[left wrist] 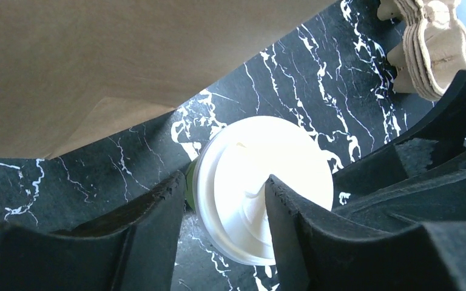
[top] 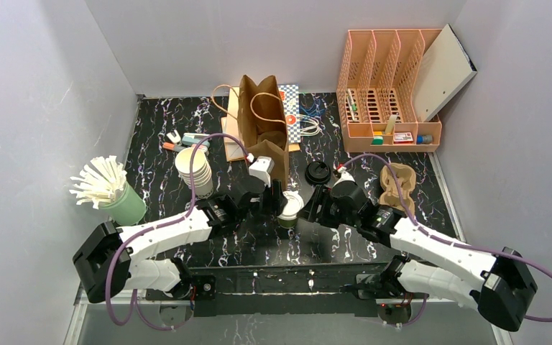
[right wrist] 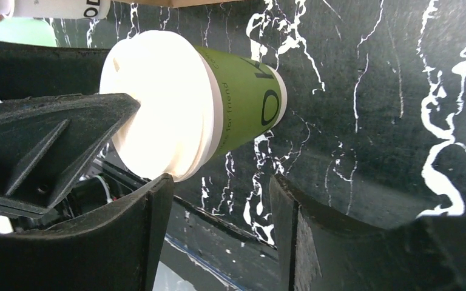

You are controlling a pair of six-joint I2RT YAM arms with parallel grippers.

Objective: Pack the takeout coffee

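**Green-sided takeout cup** [top: 288, 210] — white sip lid on. It sits just below the centre of the top view, between the two claws, on the near side of the open brown paper bag [top: 262, 122] and outside it. The black marbled bench [top: 287, 248] lies under it.

**Left claw** [left wrist: 224, 179] — its fingers straddle the cup's top. One lies against the green wall under the lid's rim, the other across the lid's face. I cannot tell whether it is pinching the cup or only resting there.

**Right claw** [right wrist: 221, 182] — released, jaws apart with only bench between them. The lid's edge is just beside one fingertip; I cannot make out whether they touch.

**Black lid** [top: 318, 172] — loose on the bench, just up and right of the cup.

**Stack of lidless cream cups** [top: 194, 169] — left of the bag.

**Pulp cup carrier** [top: 397, 185] — right of centre, beside the right arm.

**Green pot of white sticks** [top: 126, 206] — far left.

**Peach file rack** [top: 384, 79] — upper right, by the back wall.
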